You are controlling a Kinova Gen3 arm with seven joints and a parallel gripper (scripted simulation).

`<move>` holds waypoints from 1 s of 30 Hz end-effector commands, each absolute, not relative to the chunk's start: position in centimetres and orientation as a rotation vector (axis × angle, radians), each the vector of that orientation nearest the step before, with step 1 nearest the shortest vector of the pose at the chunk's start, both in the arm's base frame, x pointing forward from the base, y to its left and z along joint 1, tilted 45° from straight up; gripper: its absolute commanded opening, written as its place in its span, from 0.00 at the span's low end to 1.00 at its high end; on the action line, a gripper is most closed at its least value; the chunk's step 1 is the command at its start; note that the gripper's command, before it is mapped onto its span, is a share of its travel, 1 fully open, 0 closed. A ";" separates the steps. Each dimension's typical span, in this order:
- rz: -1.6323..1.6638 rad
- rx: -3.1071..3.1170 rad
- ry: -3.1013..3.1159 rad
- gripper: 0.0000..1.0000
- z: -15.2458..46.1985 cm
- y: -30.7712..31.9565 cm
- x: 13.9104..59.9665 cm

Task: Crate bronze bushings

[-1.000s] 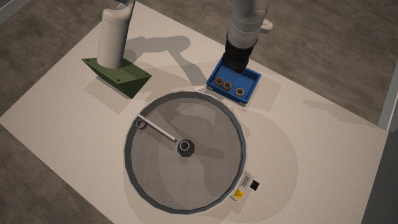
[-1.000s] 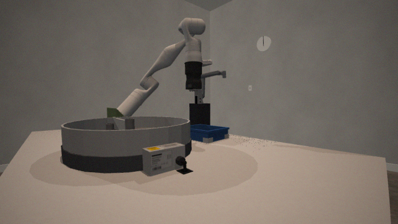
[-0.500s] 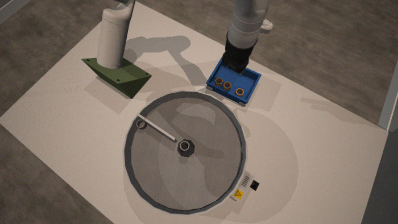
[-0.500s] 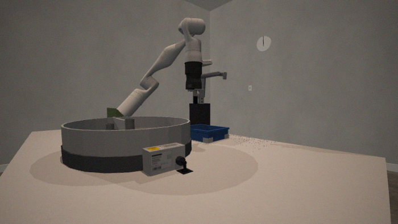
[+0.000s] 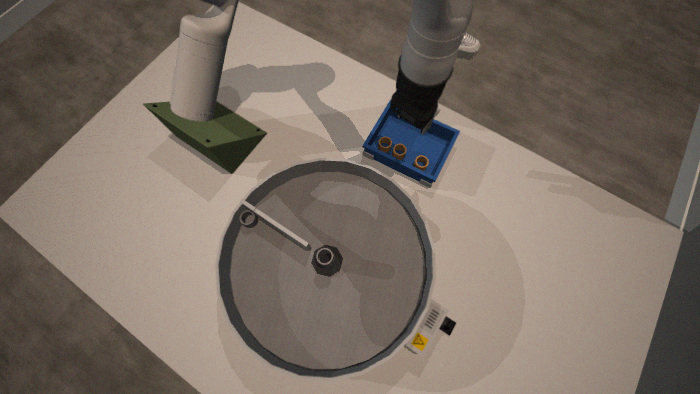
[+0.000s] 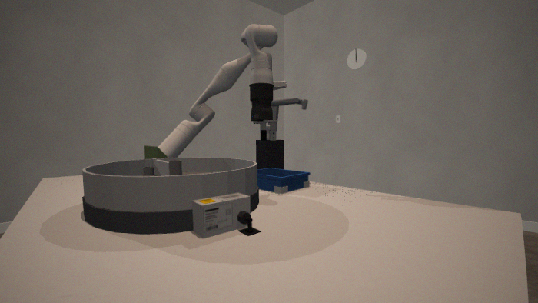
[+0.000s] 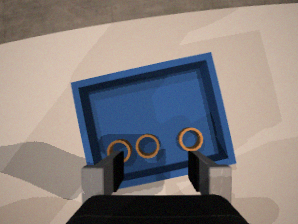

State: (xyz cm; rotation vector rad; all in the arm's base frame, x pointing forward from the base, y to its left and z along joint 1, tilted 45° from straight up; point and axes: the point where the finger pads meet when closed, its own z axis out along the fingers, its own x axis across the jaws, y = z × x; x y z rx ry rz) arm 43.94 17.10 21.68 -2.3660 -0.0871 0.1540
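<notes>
Three bronze bushings (image 5: 385, 144) (image 5: 399, 150) (image 5: 421, 161) stand in the blue crate (image 5: 411, 143). They also show in the wrist view (image 7: 119, 151) (image 7: 147, 145) (image 7: 190, 139) inside the crate (image 7: 154, 115). My gripper (image 7: 155, 164) hangs well above the crate with its fingers wide open and nothing between them; it also shows in the side view (image 6: 267, 132). A steel bushing (image 5: 246, 215) stands near the left rim of the turning table (image 5: 323, 268), beside a thin white bar (image 5: 276, 225). Another steel ring (image 5: 325, 257) sits on the dark hub at the centre.
The arm's green base (image 5: 207, 131) stands behind the turning table to the left. A control box (image 5: 431, 327) with a yellow label sits at the table's front right rim. A dark pedestal (image 6: 270, 154) stands behind the crate.
</notes>
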 end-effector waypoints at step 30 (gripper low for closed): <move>0.034 -2.334 -0.372 1.00 22.2 16.9 44.0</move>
